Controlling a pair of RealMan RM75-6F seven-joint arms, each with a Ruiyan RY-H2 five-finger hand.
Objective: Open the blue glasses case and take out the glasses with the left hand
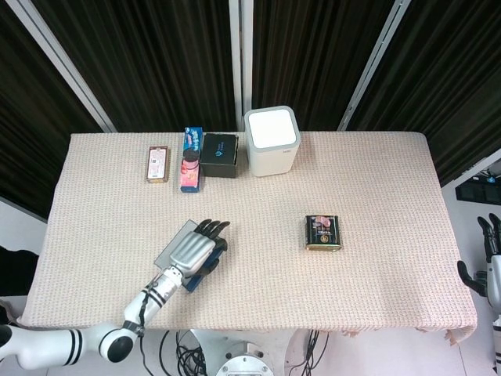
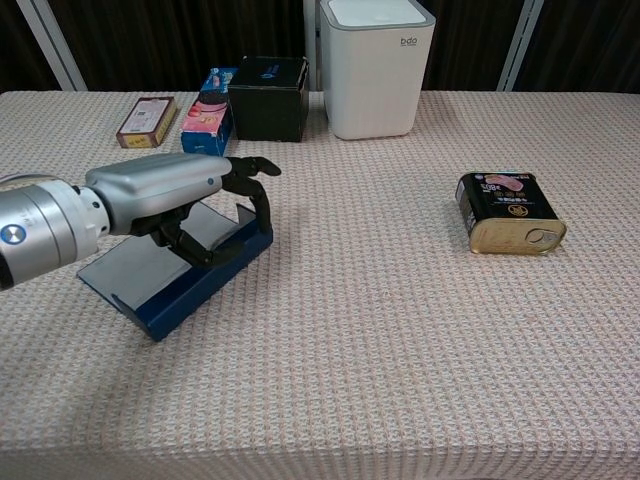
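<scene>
The blue glasses case (image 2: 190,292) lies open and askew on the near left of the table, its grey inside (image 2: 125,268) facing up. My left hand (image 2: 170,188) lies over it, fingers (image 2: 255,190) curled down over the case's right end and thumb low against it. In the head view the left hand (image 1: 192,251) covers most of the case (image 1: 172,243). The glasses do not show. My right hand (image 1: 491,262) hangs off the table's right edge with fingers apart, holding nothing.
A white bin (image 2: 375,65) stands at the back centre, with a black box (image 2: 268,96), a blue-and-pink carton (image 2: 208,125) and a small brown box (image 2: 146,121) to its left. A dark tin can (image 2: 508,212) lies on the right half of the woven cloth.
</scene>
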